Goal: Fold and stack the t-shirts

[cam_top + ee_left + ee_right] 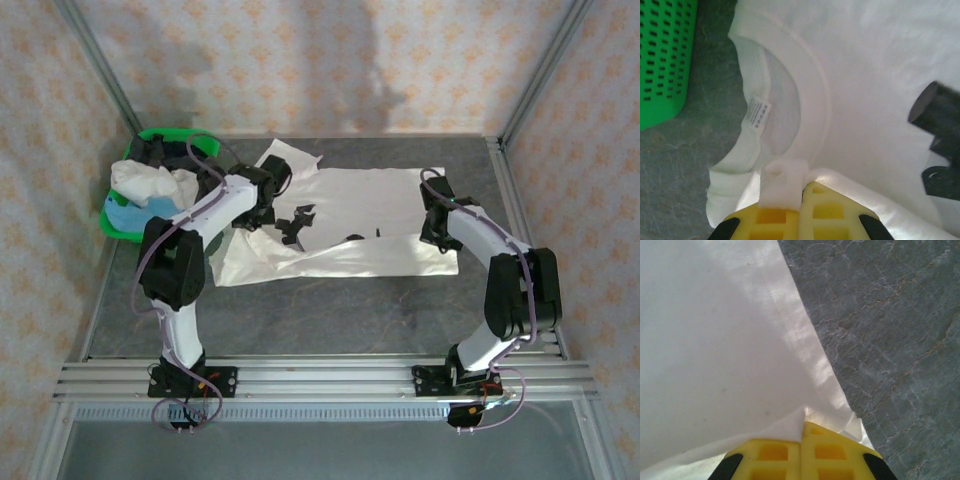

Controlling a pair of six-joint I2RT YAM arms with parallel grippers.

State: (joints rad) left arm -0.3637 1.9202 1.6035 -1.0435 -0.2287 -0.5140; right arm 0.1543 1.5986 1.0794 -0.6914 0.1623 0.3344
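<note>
Yellow fingers (830, 210) of the left gripper (801, 187) are pressed together on a small fold of the white shirt (865, 75), just beside the collar (812, 80). The neck label (759, 111) faces up inside the opening, and part of the black print (935, 110) lies to the right. The right gripper (801, 429) is likewise closed, pinching the shirt at its edge where the cloth meets the bare table (890, 315).

From above, you see the shirt mid-table between the two arms, its near side lifted and partly folded over the print. The other shirts (150, 190), white and light blue, are heaped in the green basket (125, 225) at the far left.

Judged from this, you are partway through a fold, with both ends pinched and nothing stacked yet.

Hazards:
- **Slipping grip.** Each pinch takes only a little cloth, and the fabric looks shiny. A quick lift may pull it free.
- **Single layer.** You cannot tell whether both layers are held. If only the top one is, the shirt will gape rather than fold.
- **Uneven travel.** If one arm leads, the crease will run skew and the print side will bunch.
- **Basket contact.** The basket sits close beside the left arm, so a wide swing could knock it.
</note>
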